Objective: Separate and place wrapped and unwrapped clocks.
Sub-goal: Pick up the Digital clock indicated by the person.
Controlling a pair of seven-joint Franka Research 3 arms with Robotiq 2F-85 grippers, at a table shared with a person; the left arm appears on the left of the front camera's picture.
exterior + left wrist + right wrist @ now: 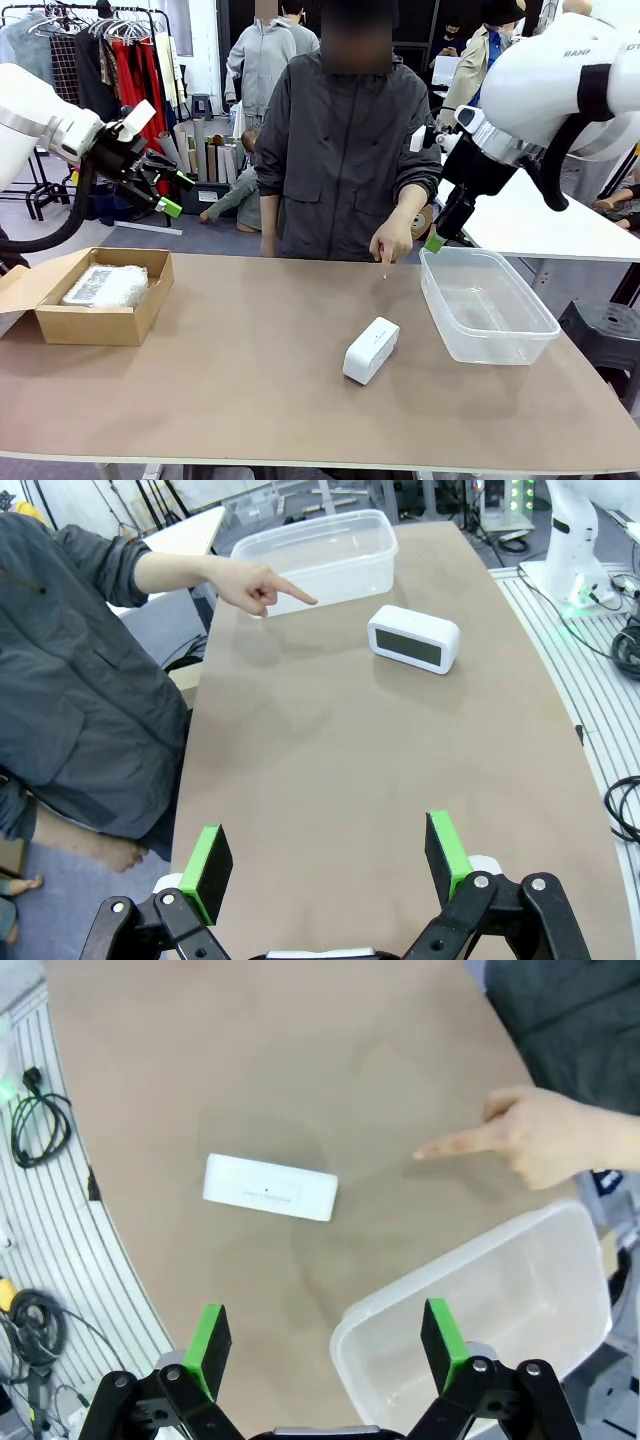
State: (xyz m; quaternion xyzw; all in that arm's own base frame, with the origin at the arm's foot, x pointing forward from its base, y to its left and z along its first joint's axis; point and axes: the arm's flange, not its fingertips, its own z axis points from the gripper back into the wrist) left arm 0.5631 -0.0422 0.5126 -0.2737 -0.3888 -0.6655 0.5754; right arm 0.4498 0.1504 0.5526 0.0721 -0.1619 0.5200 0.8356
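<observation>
The bare white clock (371,350) lies on the brown table near the middle, its dark face (414,638) clear in the left wrist view and its plain white side (270,1187) in the right wrist view. A crinkly plastic-wrapped white bundle (105,285) rests inside the cardboard box (60,322) at the left. My left gripper (175,195) hangs open high above the box, nothing between its pads (330,845). My right gripper (437,238) hovers open over the tub's far rim, and its fingers (325,1330) hold nothing.
A clear plastic tub (485,305) stands at the right with nothing in it (490,1320). The person across the table points a finger (392,245) down at the tabletop between the clock and the tub (255,585). Cables lie on the ribbed metal platform beside the table (35,1125).
</observation>
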